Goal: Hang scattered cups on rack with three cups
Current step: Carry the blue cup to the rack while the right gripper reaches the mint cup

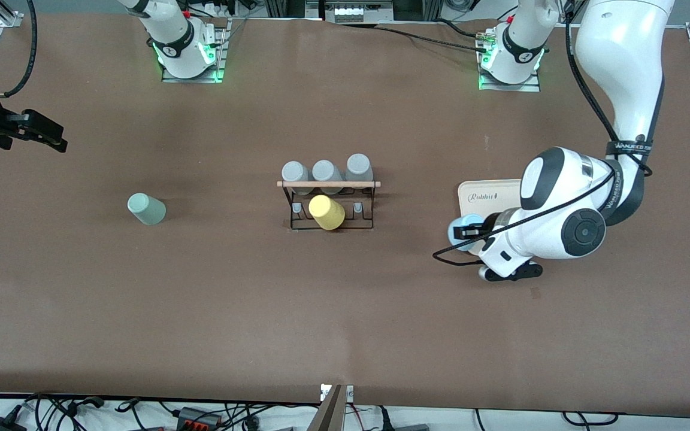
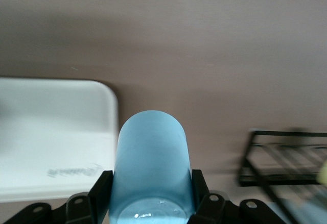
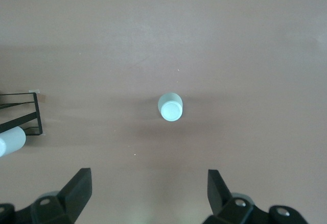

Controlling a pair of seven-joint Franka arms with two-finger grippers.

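My left gripper (image 1: pixel 469 231) is shut on the light blue cup (image 1: pixel 457 230), its black fingers (image 2: pixel 100 193) pressing the cup's (image 2: pixel 152 157) two sides, just off the corner of the cream tray. The mint-green cup (image 1: pixel 146 209) stands alone on the table toward the right arm's end, and it shows small and untouched (image 3: pixel 170 106) in the right wrist view. The black wire rack (image 1: pixel 328 206) with a wooden dowel stands mid-table, carrying three grey cups (image 1: pixel 324 172) and a yellow cup (image 1: pixel 326 212). My right gripper (image 1: pixel 51 136) hangs open over the table's edge at the right arm's end, with nothing between its fingers (image 3: pixel 76 188).
A cream rectangular tray (image 1: pixel 492 194) lies under the left arm's wrist, beside the blue cup, and shows again (image 2: pixel 51 137) in the left wrist view. A corner of the rack (image 2: pixel 286 157) appears in that view too. Cables run along the table's edge nearest the front camera.
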